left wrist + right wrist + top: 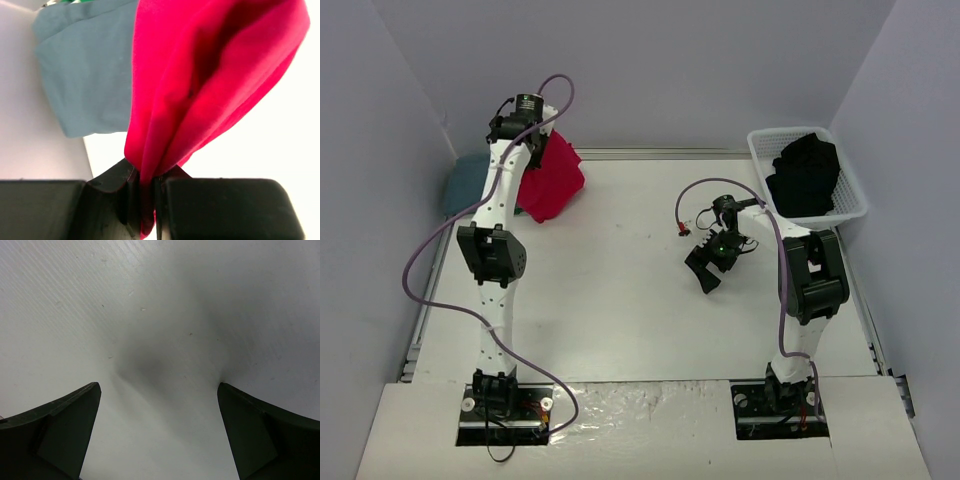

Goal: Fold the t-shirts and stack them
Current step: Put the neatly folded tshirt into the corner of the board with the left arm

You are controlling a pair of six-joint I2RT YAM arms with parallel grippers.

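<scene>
Pinching the bunched red t-shirt (210, 75), the left claw (145, 185) holds it far left, by the blue-grey t-shirt (85, 75). The right claw (157, 390) hangs spread; the black t-shirt (805, 175) lies crumpled in the basket (760, 150), so only its folding seems left.

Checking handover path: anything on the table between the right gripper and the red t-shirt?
Nothing; bare white table between the right gripper and the red t-shirt, per the top view.

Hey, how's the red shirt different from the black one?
The red shirt is pinched in the left gripper, bunched at the far left of the table; the black shirt lies ungripped in the basket at far right. The red shirt is next to the blue-grey shirt; the black shirt is far from it. Only the black one is unfolded.
</scene>
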